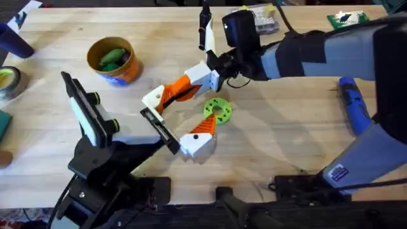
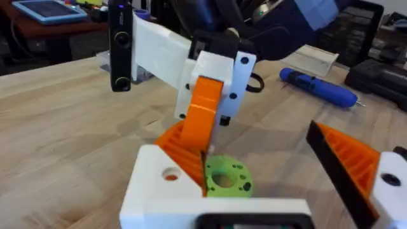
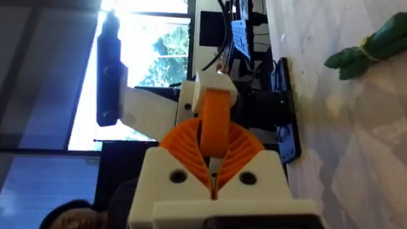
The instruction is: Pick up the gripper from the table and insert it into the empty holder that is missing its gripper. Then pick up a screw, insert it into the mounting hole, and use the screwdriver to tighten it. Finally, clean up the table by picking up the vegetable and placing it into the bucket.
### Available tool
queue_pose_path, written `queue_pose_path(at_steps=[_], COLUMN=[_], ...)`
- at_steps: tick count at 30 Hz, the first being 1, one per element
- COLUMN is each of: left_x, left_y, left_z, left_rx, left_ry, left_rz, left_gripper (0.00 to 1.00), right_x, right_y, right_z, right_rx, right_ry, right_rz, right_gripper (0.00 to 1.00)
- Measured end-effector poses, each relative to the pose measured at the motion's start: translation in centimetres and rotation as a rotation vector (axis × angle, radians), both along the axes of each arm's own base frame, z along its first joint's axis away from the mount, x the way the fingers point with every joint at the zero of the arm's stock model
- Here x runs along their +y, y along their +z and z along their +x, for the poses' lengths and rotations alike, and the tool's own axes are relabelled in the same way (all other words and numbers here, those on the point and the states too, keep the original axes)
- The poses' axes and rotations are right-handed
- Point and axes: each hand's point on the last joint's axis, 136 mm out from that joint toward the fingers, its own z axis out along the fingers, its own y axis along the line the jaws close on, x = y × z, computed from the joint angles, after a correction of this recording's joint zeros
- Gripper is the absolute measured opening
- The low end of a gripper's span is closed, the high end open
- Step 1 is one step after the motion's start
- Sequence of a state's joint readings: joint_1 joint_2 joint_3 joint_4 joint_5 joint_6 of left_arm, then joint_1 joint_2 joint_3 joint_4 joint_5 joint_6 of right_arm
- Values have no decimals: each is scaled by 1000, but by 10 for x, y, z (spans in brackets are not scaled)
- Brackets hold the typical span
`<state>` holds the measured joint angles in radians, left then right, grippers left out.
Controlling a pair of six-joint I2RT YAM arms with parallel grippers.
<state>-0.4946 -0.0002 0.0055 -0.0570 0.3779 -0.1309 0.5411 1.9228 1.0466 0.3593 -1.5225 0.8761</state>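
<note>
The orange gripper (image 1: 170, 94) is a tapered finger piece, and its base sits at the white holder (image 1: 152, 98) on one end of my left arm's black bar. My right gripper (image 1: 191, 84) is shut on it, its ribbed pads (image 3: 213, 152) pinching the gripper (image 3: 216, 117) toward its tip. My left gripper (image 1: 191, 109) is open wide, and its other white block (image 1: 197, 145) carries an orange finger. The blue screwdriver (image 1: 353, 102) lies at the right, beside my right arm. The yellow-orange bucket (image 1: 124, 71) holds something green. A green vegetable (image 3: 372, 46) lies on the table.
A green disc (image 1: 216, 109) with holes lies on the table beyond the left gripper's fingers. A dark blue cup (image 1: 13, 38) and a tape roll (image 1: 6, 79) stand at the far left. A small clear box (image 1: 264, 22) and a circuit board (image 1: 346, 18) sit at the back.
</note>
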Motion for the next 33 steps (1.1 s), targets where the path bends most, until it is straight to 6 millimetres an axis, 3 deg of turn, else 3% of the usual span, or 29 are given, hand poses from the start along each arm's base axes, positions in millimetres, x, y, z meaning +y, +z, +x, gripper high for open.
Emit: queue_pose_path(at_steps=[25,28,33], left_x=[4,4,4], left_y=[-1,-1,0], left_z=[4,4,5], left_rx=[11,10,-1], left_ry=[31,32,36], left_rz=[-5,-4,4], left_gripper=[990,990,990], right_x=[7,8,14], right_y=[-3,-3,1], right_z=[3,3,3], right_rx=[-10,-19,-58], right_ry=[-30,-30,-31], right_rz=[-28,-22,-4], right_gripper=[9,84,128])
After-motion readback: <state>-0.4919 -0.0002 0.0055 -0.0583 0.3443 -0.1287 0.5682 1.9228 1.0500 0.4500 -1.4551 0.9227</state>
